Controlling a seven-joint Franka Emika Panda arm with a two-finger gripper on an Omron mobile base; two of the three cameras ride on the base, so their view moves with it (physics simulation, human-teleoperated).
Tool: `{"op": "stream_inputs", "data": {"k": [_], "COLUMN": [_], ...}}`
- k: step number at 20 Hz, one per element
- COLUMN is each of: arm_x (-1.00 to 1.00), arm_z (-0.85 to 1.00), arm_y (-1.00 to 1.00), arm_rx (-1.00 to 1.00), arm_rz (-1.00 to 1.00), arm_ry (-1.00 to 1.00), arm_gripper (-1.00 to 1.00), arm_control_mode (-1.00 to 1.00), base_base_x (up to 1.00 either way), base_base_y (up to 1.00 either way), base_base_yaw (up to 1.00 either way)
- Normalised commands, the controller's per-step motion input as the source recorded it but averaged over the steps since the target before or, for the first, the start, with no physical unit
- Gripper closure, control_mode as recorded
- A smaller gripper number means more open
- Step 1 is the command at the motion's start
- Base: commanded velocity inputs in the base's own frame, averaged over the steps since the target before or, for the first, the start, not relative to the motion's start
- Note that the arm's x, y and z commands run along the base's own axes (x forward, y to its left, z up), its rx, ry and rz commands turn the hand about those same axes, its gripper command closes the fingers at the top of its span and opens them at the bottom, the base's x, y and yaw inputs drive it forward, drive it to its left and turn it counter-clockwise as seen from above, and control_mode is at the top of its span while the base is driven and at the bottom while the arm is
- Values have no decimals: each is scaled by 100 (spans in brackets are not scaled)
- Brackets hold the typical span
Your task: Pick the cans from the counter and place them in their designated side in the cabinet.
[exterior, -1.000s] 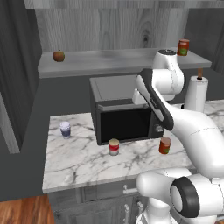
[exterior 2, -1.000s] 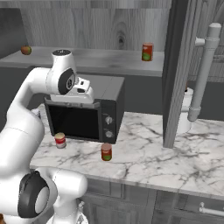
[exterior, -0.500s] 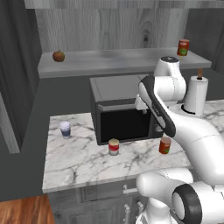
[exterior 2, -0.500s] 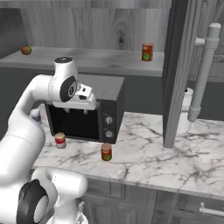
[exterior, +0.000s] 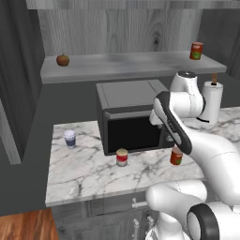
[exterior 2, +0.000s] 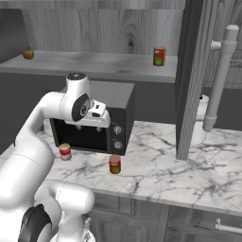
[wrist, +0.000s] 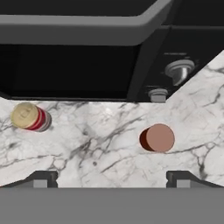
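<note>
On the counter [exterior: 84, 171] in front of the microwave stand two cans: a red-and-white can [exterior: 122, 157] [exterior 2: 65, 151] [wrist: 30, 117] with a tan top, and an orange-red can [exterior: 176, 155] [exterior 2: 115, 164] [wrist: 157, 138]. A third can [exterior: 196, 50] [exterior 2: 159, 56] stands on the right of the cabinet shelf [exterior: 131, 65] [exterior 2: 94, 64]. My gripper [exterior 2: 93, 124] [wrist: 111, 178] hangs open in front of the microwave door, above the counter between the two cans, and holds nothing.
A black microwave [exterior: 131, 117] [exterior 2: 94, 127] [wrist: 87, 52] sits at the counter's back. A white cup [exterior: 70, 138] stands left of it and a paper towel roll [exterior: 212, 101] [exterior 2: 201, 120] right of it. An apple [exterior: 62, 59] [exterior 2: 28, 54] lies on the shelf's left end. A tall cabinet panel [exterior 2: 191, 80] stands on the right.
My hand has come down from the level of the microwave's top to the front of its door. The cans have not moved.
</note>
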Motion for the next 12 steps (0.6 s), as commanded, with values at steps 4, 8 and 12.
{"op": "stream_inputs", "data": {"k": [4,8,12], "arm_x": [0,1,2], "arm_z": [-22,-22,-24], "arm_y": [-9,-11,-14], "arm_rx": [0,0,0], "arm_rz": [0,0,0], "arm_ry": [-7,-5,-3], "arm_gripper": [-100,-100,-100], "arm_control_mode": [-100,-100,-100], "base_base_x": [0,0,0], "base_base_y": [0,0,0], "base_base_yaw": [0,0,0]}}
